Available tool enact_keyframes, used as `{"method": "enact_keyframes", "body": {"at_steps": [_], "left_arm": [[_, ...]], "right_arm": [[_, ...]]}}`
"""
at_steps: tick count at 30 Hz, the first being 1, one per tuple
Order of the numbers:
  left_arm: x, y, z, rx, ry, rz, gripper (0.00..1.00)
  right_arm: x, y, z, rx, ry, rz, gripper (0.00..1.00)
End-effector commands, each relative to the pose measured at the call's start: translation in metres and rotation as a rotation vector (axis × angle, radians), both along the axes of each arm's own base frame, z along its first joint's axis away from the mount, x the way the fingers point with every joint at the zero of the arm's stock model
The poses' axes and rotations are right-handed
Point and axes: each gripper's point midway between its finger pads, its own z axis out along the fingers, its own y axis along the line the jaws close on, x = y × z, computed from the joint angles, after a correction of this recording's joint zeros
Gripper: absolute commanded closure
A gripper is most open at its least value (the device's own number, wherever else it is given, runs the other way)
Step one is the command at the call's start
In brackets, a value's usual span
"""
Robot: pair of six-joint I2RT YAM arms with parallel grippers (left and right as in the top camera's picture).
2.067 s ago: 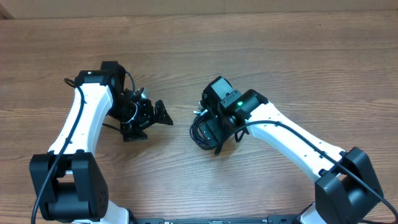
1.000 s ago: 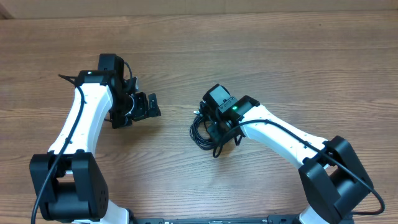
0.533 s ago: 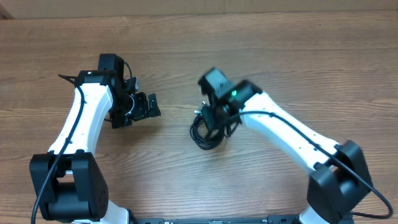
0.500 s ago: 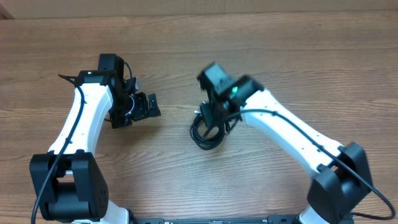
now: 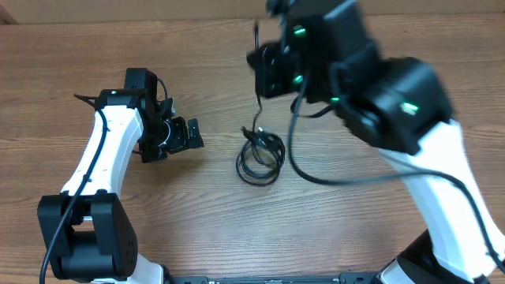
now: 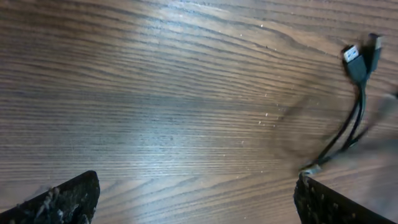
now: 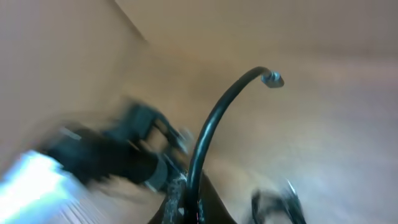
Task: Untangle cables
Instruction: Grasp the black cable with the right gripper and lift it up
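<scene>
Cables (image 5: 260,160) lie in a loose coil on the table (image 5: 197,221) in the overhead view, with one strand rising steeply from it. Left wrist view: the left gripper (image 6: 196,198) is spread wide with nothing inside, and two plug ends (image 6: 357,56) lie near. Right wrist view, blurred: the right gripper (image 7: 183,202) pinches one cable (image 7: 211,130)

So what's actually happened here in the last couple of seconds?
The right arm swung up off the table toward the camera, the right fingers shut on one cable, drawing that strand up out of the coil, which stays on the table. The left arm barely moved, the left fingers open and empty.
</scene>
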Motion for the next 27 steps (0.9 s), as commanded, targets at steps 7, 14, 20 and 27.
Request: {"method": "enact_keyframes", "body": {"at_steps": [7, 14, 20, 27], "left_arm": [[0.005, 0.004, 0.001, 0.003, -0.013, -0.011, 0.00], [0.011, 0.004, 0.002, 0.004, -0.039, -0.011, 0.01], [-0.016, -0.039, 0.020, -0.270, 0.086, 0.015, 0.01], [-0.012, -0.102, 0.119, -0.917, -0.334, -0.396, 0.00]], "right_arm": [[-0.057, -0.042, 0.150, 0.356, -0.283, -0.019, 0.96], [-0.065, -0.049, 0.167, 0.393, -0.328, -0.017, 0.96], [-0.045, -0.039, 0.144, 0.340, -0.277, -0.049, 0.96], [-0.013, -0.031, 0.109, 0.255, -0.210, -0.130, 0.96]]}}
